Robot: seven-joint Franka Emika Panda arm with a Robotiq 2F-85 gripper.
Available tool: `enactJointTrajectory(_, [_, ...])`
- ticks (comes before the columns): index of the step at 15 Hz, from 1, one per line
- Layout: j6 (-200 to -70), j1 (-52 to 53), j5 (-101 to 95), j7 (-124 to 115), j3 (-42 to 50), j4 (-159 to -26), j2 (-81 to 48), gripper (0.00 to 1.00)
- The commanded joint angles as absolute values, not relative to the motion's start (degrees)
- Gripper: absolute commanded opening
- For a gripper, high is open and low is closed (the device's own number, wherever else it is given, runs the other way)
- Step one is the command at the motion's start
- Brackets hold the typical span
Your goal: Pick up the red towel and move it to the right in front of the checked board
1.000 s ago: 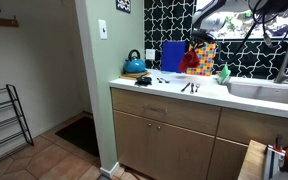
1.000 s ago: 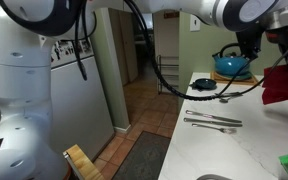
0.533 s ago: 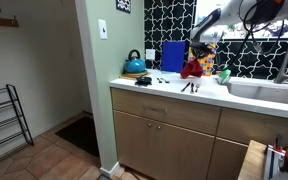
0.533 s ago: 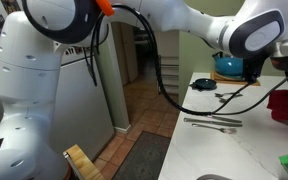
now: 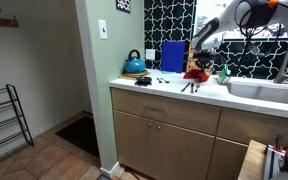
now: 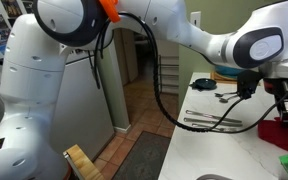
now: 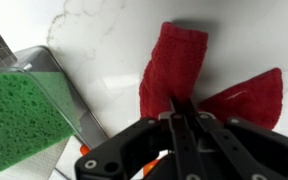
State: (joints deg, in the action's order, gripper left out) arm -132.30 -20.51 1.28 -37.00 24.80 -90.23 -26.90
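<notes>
Wrist view: red towel (image 7: 174, 70), green sponge (image 7: 19, 120).

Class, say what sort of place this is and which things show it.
Probably a home kitchen: a blue kettle on the white countertop, a sink, a green sponge, wooden cabinets beneath.

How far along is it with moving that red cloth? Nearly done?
Well along. Done: the red towel has been grasped, and its folds appear to lie on the white counter in the wrist view. In hand: the fingers are shut on its middle. Left: letting go and lifting away. Whether this is the intended spot, I can't tell.
</notes>
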Motion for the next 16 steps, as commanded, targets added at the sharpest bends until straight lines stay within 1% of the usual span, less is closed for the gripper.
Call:
enactJointTrajectory(1, [-124.2,-19.6,-2.1,-35.2,24.6,-89.4,-27.0,0.01])
enactJointTrajectory(4, [-122.7,-19.4,-3.7,-34.6,24.1,-88.7,-28.3,0.01])
enactJointTrajectory(5, [-123.4,-19.3,-4.2,-34.9,24.1,-88.5,-28.8,0.02])
enactJointTrajectory(15, [-130.0,-18.1,-5.2,-31.4,22.6,-85.7,-33.8,0.01])
enactJointTrajectory(16, [-129.9,-17.9,-5.2,-31.2,22.7,-85.5,-34.0,0.22])
